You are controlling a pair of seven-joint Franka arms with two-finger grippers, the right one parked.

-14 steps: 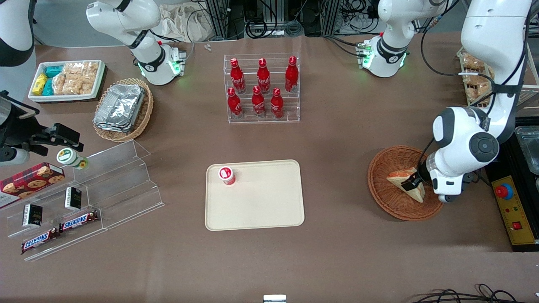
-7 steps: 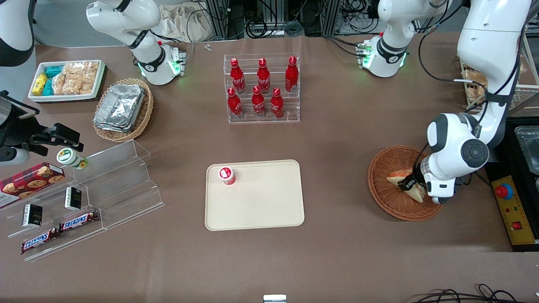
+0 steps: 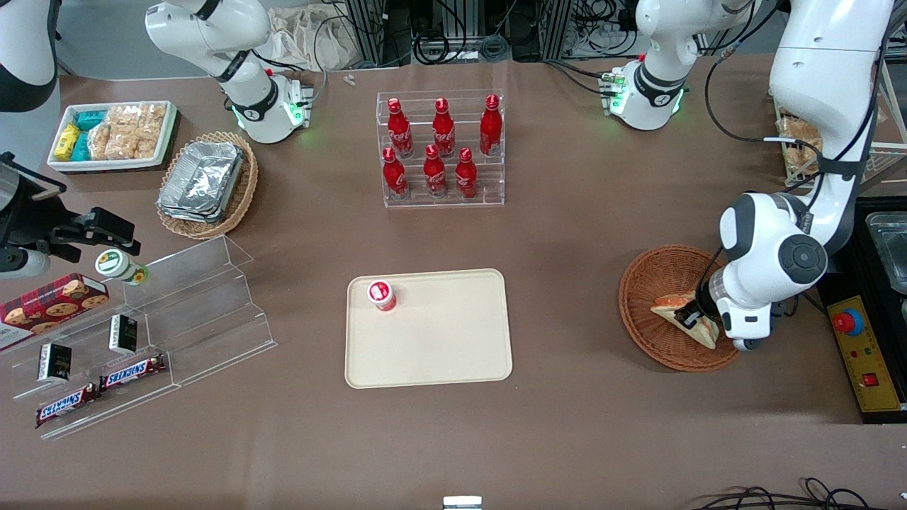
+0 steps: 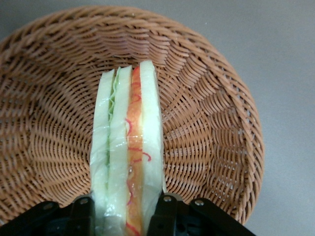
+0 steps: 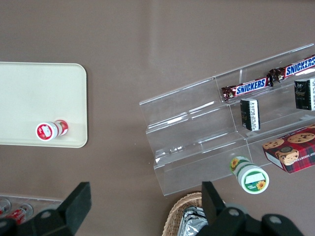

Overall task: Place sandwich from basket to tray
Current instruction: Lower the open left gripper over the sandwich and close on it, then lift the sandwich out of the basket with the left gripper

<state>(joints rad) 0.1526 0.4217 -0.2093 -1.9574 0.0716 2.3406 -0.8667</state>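
Claw (image 4: pixel 127 214) clamped on the sandwich (image 4: pixel 127 162), fingers (image 4: pixel 83 211) pressing both bread faces, basket (image 4: pixel 206 123) just underneath.

Bright, even overhead light, with soft shadows under the tray (image 3: pixel 428 328) and basket (image 3: pixel 645 297). In the wrist view the sandwich (image 4: pixel 129 157) is sharp, its wrap faintly glossy; the gripper (image 4: pixel 125 219) perhaps looks slightly blurred.

A robotics lab staged as a shop is shown: white robot arms (image 3: pixel 793 234), tangled black cables (image 3: pixel 453 35), and red bottles (image 3: pixel 439 152) displayed on a brown-covered table (image 3: pixel 567 425).
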